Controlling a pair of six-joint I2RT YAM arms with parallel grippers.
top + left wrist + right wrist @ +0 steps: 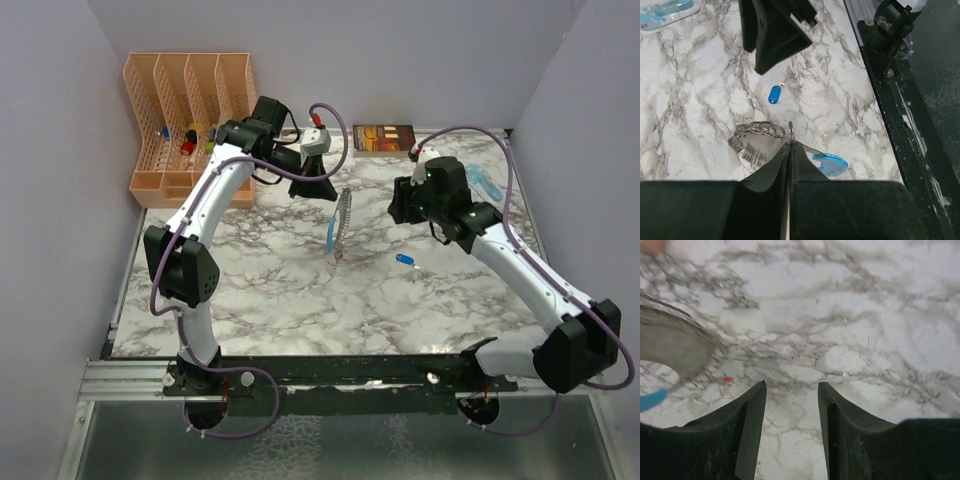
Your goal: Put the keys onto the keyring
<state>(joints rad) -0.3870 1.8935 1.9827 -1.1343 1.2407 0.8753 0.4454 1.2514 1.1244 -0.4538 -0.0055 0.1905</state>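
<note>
Blue-tagged key (404, 260) lies loose on the marble table (260, 290), apart from the keyring (343, 213), so at least 1 key is left to thread. A small red piece (338, 257) shows at the bunch's lower end; whether this is the red key already on, I cannot tell. The left fingers (774, 172) are pressed shut on a ring of the keyring, which hangs over the table. The right fingers (751, 410) stand wide apart and hold nothing.
</note>
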